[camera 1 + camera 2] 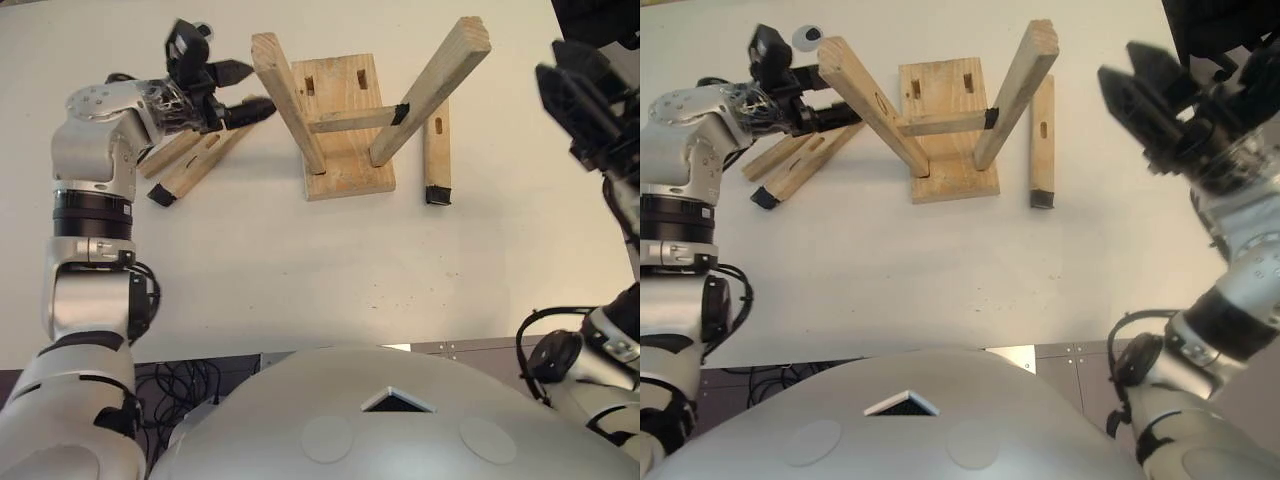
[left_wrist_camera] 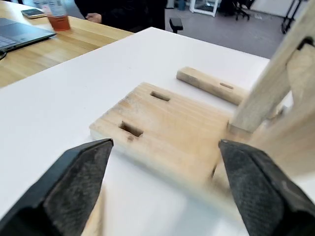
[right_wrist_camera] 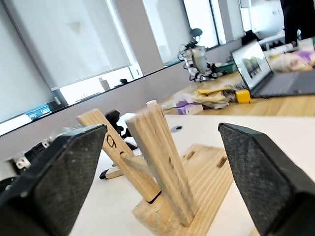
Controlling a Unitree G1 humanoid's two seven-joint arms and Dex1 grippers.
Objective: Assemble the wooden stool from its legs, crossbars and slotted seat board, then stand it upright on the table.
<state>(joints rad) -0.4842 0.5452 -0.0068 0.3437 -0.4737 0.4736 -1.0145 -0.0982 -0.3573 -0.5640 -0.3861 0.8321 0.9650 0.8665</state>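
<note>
Left gripper, wide open, hovers seemingly over loose legs; right gripper, equally spread and empty, flanks half-built stool.

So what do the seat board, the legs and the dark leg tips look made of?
Seat board: pale, unfinished-looking wood, grain lines visible, slots cut into it. Legs: the same bare light wood, square-cut. Leg tips: black, matte, probably rubber or plastic caps; paint cannot be ruled out.
</note>
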